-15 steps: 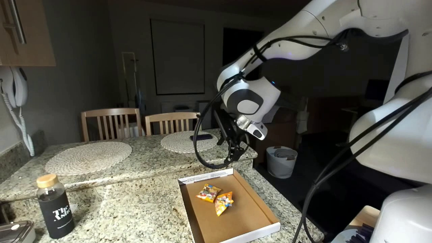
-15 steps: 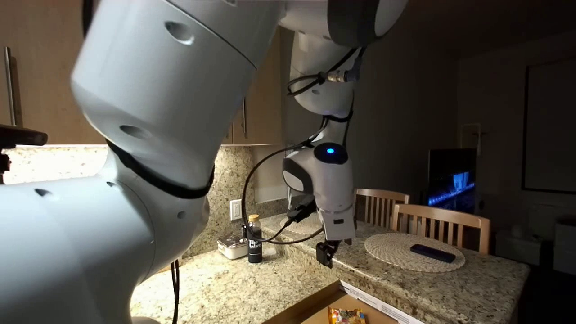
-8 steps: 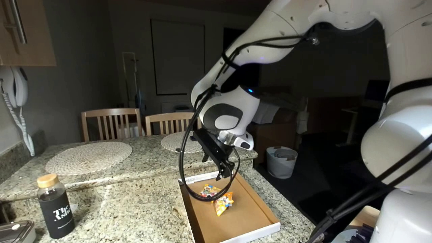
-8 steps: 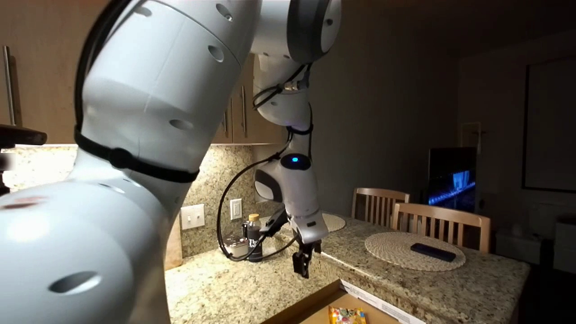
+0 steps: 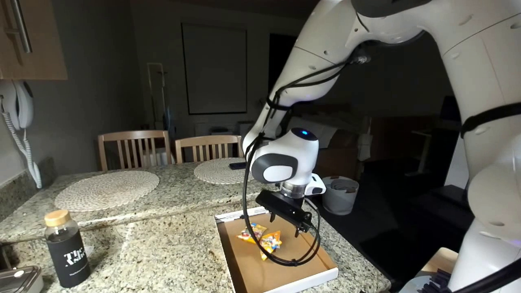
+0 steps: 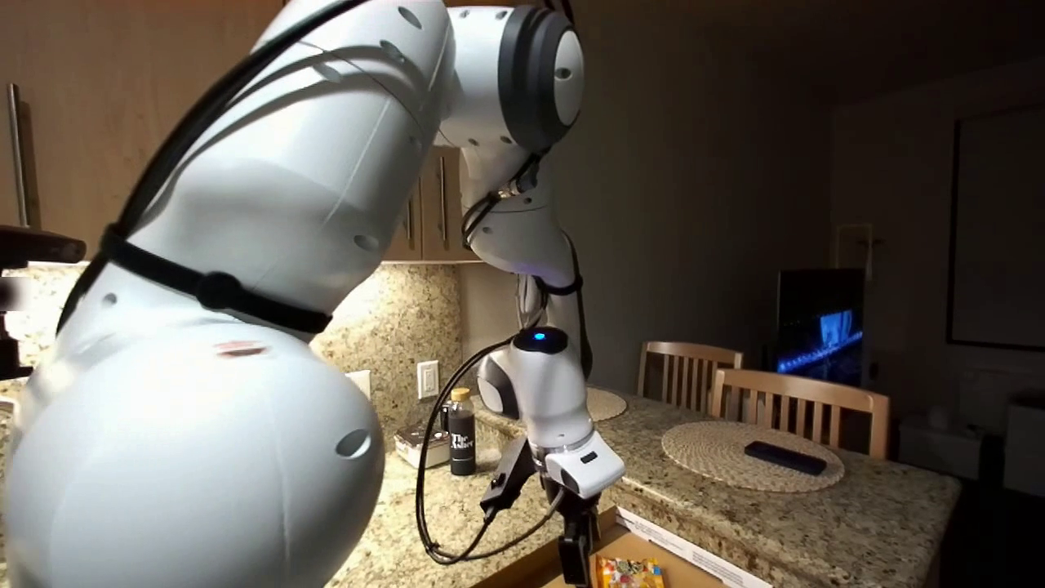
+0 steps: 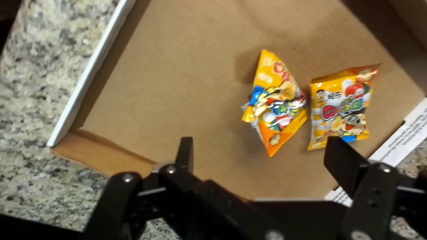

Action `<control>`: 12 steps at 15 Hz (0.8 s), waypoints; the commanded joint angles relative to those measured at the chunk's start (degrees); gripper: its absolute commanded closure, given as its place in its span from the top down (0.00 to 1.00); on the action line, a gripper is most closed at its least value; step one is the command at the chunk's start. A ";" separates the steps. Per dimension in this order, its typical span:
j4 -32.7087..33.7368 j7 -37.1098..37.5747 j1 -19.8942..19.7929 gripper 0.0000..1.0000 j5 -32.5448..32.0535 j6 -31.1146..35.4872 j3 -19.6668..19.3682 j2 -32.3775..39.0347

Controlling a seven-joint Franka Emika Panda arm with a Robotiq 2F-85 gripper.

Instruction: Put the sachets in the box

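- Black fingers (image 7: 185,155) on the gripper (image 7: 261,146) stood wide apart over the box (image 7: 166,83), and we saw nothing held between them.
- Lower down, a pointed sachet (image 7: 279,105) and a squarer sachet (image 7: 340,106) lay inside the box, on its brown cardboard floor, just beside each other.
- We judged both light, soft and slippery, loosely filled, and likely to give under a squeeze.
- The pointed sachet's long axis ran almost straight up and down the wrist view, with a sharp corner at either end; we would have pinched it gently across its plump waist.
- The squarer sachet aimed one corner at the upper right of that view; its sides were so alike that we could not be sure of a long axis, and we favoured its full middle over its thin edges.
- Well apart from the box, a black bottle (image 5: 67,252) stood upright on the stone counter (image 5: 163,244).
- Farther off we saw round mats (image 5: 108,190), a phone (image 6: 785,458) on one of them, and wooden chairs (image 5: 133,136).
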 commanded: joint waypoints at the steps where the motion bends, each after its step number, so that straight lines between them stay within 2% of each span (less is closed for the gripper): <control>1: -0.36 -12.48 9.44 1.00 5.46 -0.01 -11.52 1.22; 4: -0.26 -21.42 15.98 1.00 6.94 -0.02 -19.78 3.10; 5: -0.16 -14.55 12.99 1.00 4.05 -0.02 -16.01 2.80; 7: -0.15 -17.16 15.32 1.00 4.34 -0.02 -18.88 3.64; 12: -0.12 -17.50 15.67 1.00 4.34 -0.02 -19.13 3.87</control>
